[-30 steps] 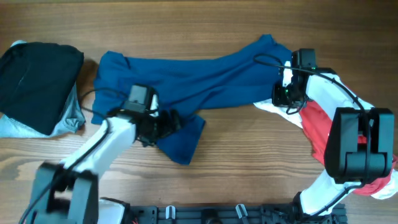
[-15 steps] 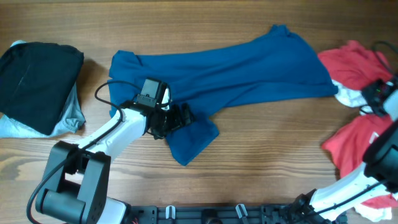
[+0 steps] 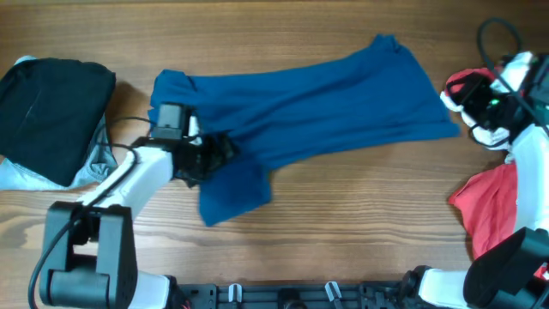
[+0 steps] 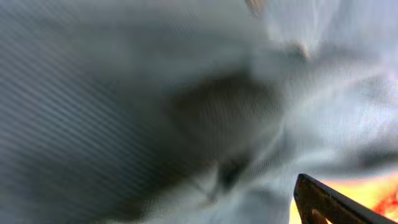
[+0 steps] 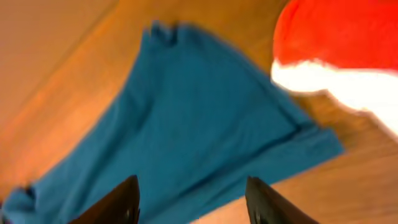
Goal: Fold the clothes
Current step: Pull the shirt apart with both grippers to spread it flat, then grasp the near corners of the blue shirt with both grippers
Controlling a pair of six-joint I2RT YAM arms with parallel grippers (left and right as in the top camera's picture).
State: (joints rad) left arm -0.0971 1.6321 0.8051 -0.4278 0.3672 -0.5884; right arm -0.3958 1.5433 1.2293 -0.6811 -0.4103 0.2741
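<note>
The dark blue T-shirt (image 3: 326, 103) lies spread across the middle of the table, stretched from upper left to right. My left gripper (image 3: 213, 154) sits on its lower left flap and is open. In the left wrist view blurred cloth (image 4: 155, 93) fills the frame, with only one finger showing at the bottom right. My right gripper (image 3: 470, 107) is open and empty, just off the shirt's right end. In the right wrist view it (image 5: 191, 183) hovers over the blue shirt (image 5: 186, 112), beside a red and white shirt (image 5: 342, 37).
A black garment (image 3: 51, 112) lies at the far left on a pale blue one (image 3: 99, 163). Red shirts lie at the right edge, one under my right arm (image 3: 463, 84) and one lower down (image 3: 489, 206). Bare wood shows along the front.
My left gripper has moved left, dragging the shirt's lower flap with it. My right gripper let go of the shirt's right end, swung far right, and has come back near that end.
</note>
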